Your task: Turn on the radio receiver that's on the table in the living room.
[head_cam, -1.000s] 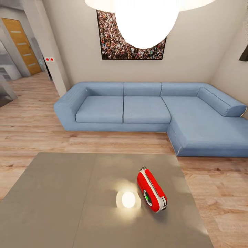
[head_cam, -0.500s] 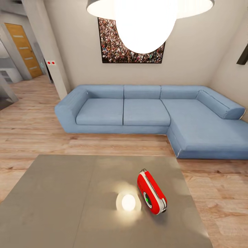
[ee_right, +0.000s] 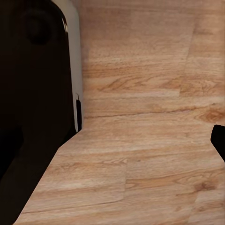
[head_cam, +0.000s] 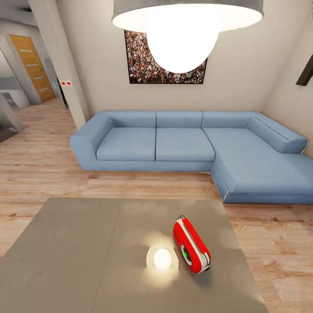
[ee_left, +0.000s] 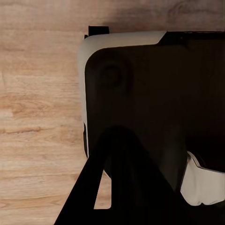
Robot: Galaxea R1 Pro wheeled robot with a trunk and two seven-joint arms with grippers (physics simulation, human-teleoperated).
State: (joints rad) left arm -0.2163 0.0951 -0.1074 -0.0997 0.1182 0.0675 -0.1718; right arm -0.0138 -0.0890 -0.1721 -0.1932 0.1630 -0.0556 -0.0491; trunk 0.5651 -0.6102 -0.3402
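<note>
- Left pincer [ee_left: 123, 197]: dark finger shapes in left wrist view over robot base and wood floor [ee_left: 37, 117]; opening cannot be told; nothing seen held.
- Right pincer [ee_right: 117, 187]: dark edges only in right wrist view, above plank floor; opening cannot be told; nothing seen held.
- One radio receiver [head_cam: 191, 245]: red, white trim, lying on its side on right half of desk [head_cam: 69, 252], dial with green light facing lamp reflection beside it.
- One blue corner sofa [head_cam: 187, 145] beyond desk.
- One pendant lamp [head_cam: 184, 30]; one framed picture [head_cam: 143, 65] on wall.
</note>
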